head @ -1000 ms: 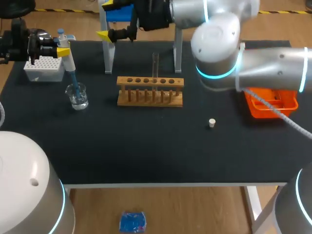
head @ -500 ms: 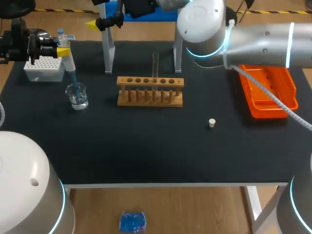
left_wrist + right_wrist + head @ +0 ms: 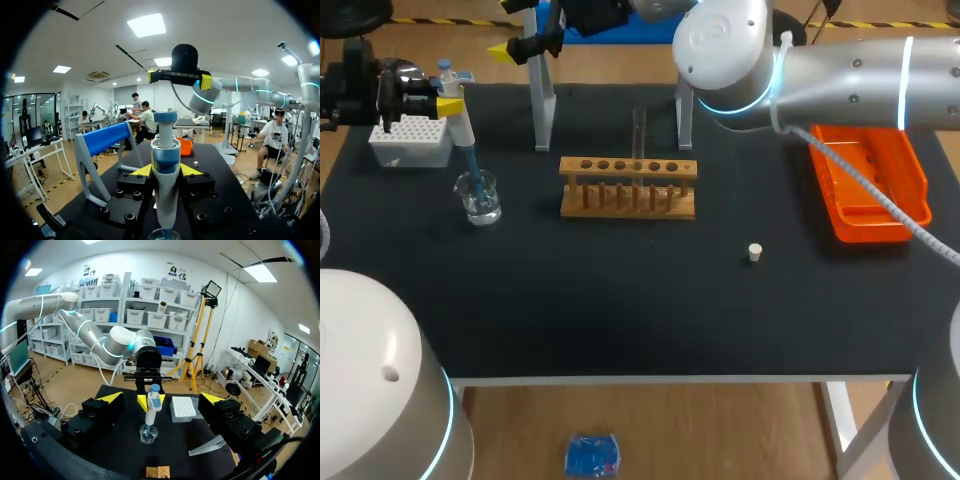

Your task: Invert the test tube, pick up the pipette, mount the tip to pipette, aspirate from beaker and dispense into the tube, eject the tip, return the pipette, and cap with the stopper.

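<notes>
My left gripper (image 3: pixel 448 100) is shut on the white and blue pipette (image 3: pixel 458 118), holding it upright at the table's far left. The pipette's blue tip dips into the glass beaker (image 3: pixel 479 196). In the left wrist view the pipette (image 3: pixel 165 180) stands between the yellow fingertips (image 3: pixel 142 171), over the beaker's rim (image 3: pixel 164 234). My right gripper (image 3: pixel 517 30) hangs open and empty high over the back edge, near the blue stand; in its own view the right gripper (image 3: pixel 161 398) faces the pipette (image 3: pixel 152 409) and beaker (image 3: pixel 148 434). The test tube (image 3: pixel 639 135) stands upright in the wooden rack (image 3: pixel 628 188). A small white stopper (image 3: pixel 754 252) lies right of the rack.
A white tip box (image 3: pixel 412 140) sits beside the beaker at the far left. The pipette stand (image 3: pixel 542 100) with its blue top rises at the back. An orange tray (image 3: pixel 868 185) lies at the right edge, under my right arm.
My right arm has swung left and back, carrying its open gripper past the stand and uncovering the orange tray. The left arm, pipette and beaker have not moved.
</notes>
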Robot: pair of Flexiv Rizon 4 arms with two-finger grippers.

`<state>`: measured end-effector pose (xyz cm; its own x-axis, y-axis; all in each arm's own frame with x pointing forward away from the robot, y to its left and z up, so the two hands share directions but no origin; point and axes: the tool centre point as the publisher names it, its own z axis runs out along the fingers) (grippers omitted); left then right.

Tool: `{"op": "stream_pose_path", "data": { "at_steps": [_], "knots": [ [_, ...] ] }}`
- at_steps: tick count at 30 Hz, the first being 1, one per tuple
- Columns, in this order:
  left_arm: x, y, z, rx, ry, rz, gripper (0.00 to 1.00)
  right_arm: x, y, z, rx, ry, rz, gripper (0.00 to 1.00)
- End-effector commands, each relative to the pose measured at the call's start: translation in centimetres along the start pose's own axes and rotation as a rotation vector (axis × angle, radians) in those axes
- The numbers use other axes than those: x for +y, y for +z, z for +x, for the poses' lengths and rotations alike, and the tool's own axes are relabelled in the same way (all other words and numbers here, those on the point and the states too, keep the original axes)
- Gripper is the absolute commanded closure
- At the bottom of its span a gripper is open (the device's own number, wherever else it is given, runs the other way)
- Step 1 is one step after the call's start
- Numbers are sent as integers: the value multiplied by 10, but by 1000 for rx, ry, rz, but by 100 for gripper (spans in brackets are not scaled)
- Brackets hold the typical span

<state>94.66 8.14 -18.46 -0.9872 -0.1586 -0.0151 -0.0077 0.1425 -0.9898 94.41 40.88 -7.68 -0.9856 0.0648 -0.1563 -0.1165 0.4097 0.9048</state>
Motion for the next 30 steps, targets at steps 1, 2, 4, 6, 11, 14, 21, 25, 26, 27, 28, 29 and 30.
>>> {"op": "stream_pose_path", "data": {
  "at_steps": [1, 2, 4, 6, 11, 14, 21, 25, 26, 27, 28, 29, 30],
  "knots": [
    [1, -1, -1, 4, 1, 1, 100, 1, -1, -1, 2, 1, 7, 0],
    [1, -1, -1, 4, 1, 1, 100, 1, -1, -1, 2, 1, 7, 0],
    [1, -1, -1, 4, 1, 1, 100, 1, -1, -1, 2, 1, 7, 0],
    [1, -1, -1, 4, 1, 1, 100, -1, 3, 0, 7, 20, 3, 0],
    [1, -1, -1, 4, 1, 1, 100, 0, 21, -3, 28, 46, -7, 0],
    [1, -1, -1, 4, 1, 1, 100, 3, 31, -6, 34, 44, -5, 0],
    [1, -1, -1, 4, 1, 1, 100, 9, 45, -12, 48, 47, -15, 100],
    [1, -1, -1, 4, 1, 1, 100, 13, 48, -12, 58, 76, -28, 100],
    [1, -1, -1, 4, 1, 1, 100, 14, 49, -12, 63, 88, -32, 100],
    [1, -1, -1, 4, 1, 1, 100, 15, 49, -11, 68, 98, -37, 100],
    [1, -1, -1, 4, 1, 1, 100, 16, 50, -10, 70, 109, -44, 100],
    [1, -1, -1, 4, 1, 1, 100, 18, 51, -9, 71, 115, -43, 100],
    [1, -1, -1, 4, 1, 1, 100, 19, 52, -7, 70, 119, -40, 100]
  ]
}}
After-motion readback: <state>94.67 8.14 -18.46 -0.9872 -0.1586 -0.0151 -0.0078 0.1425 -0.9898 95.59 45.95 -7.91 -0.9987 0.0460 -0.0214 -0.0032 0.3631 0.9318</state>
